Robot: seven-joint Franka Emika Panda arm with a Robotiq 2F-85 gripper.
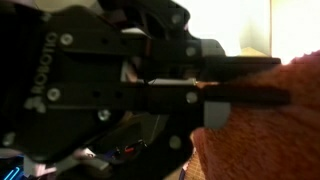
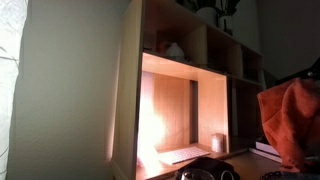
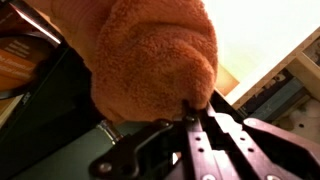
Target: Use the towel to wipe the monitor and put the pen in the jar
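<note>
Black metal is filling the left of the close exterior view. There the gripper (image 1: 235, 82) is lying sideways, its fingers reaching toward the right. The jaws are squeezing down narrow on a fold of the towel (image 1: 265, 125). The orange terry is bunching up at the right of that picture and spilling downward from the pinch. Above it, in the top right corner, a pale glow (image 1: 295, 28) is washing out the background; I cannot tell what is giving it off.

In the wider exterior view, a wooden shelf (image 2: 130, 90) is standing across the middle, with one cubby shining warmly inside. A small pale cylinder (image 2: 218, 142) is sitting near that cubby's right wall, too small to make out. Further right, some books (image 2: 266, 150) are lying flat. The towel (image 2: 288, 120) is hanging in the air at the right edge, its long axis running up and down and its loose folds pointing at the floor.

In the wrist view, the towel (image 3: 155, 60) is swelling into a rounded lump left of centre. The gripper (image 3: 195, 108) is coming up from the bottom, its fingers meeting on the lump's lower right edge. Brightness is flooding the upper right.
</note>
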